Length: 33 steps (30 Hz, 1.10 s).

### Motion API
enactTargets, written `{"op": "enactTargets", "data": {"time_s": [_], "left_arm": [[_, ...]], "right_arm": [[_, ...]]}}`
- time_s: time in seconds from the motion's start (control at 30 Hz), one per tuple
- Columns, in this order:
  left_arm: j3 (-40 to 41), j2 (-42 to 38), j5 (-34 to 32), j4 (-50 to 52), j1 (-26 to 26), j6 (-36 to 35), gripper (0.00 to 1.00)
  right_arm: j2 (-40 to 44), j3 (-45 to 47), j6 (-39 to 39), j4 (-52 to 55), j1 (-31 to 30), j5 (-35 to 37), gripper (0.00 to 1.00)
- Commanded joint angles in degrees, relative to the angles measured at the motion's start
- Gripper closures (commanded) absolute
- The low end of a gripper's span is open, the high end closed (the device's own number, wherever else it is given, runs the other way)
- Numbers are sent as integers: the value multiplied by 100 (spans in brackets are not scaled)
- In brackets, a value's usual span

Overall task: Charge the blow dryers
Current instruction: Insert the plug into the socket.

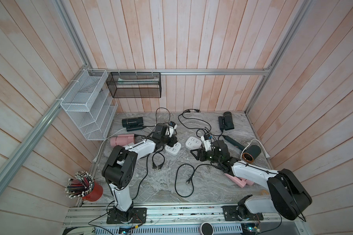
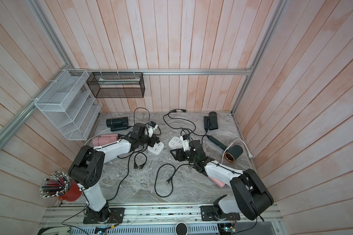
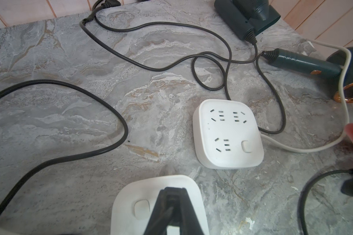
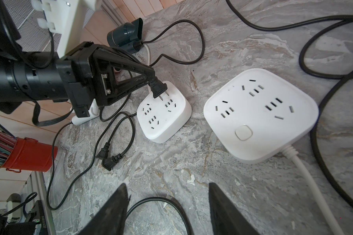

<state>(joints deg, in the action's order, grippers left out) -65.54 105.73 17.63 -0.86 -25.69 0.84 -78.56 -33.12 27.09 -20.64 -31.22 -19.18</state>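
Several blow dryers lie on the marble table: black ones at the back left [image 1: 131, 124] and back right [image 1: 226, 121], a dark one with a copper ring [image 1: 251, 153] at the right, and pink ones at the left [image 1: 121, 140] and under the right arm [image 1: 240, 181]. My left gripper [image 4: 152, 78] is shut on a black plug [image 4: 158, 89]. The plug's bare prongs touch the top of the left white power strip [image 4: 163, 118]. My right gripper [image 4: 168, 193] stands open in front of the second strip [image 4: 259, 114], with a loop of black cord lying on the table between its fingers.
Black cords cross the table, with two loose plugs [image 1: 157, 166] and another [image 1: 189, 181] near the middle. A red cup of pencils [image 1: 93, 191] stands at the front left. A white mesh rack [image 1: 88, 105] and a black mesh basket [image 1: 134, 85] hang on the walls.
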Motion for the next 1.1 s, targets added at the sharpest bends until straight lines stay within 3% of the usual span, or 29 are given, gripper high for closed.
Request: {"op": "enactTargets", "data": {"time_s": [0.0, 1.07], "left_arm": [[81, 149, -71, -262, -39, 127, 90], [263, -75, -315, -64, -59, 93, 92]], "right_arm": [[100, 94, 51, -106, -51, 27, 36], [26, 137, 42, -120, -59, 133, 36]]}}
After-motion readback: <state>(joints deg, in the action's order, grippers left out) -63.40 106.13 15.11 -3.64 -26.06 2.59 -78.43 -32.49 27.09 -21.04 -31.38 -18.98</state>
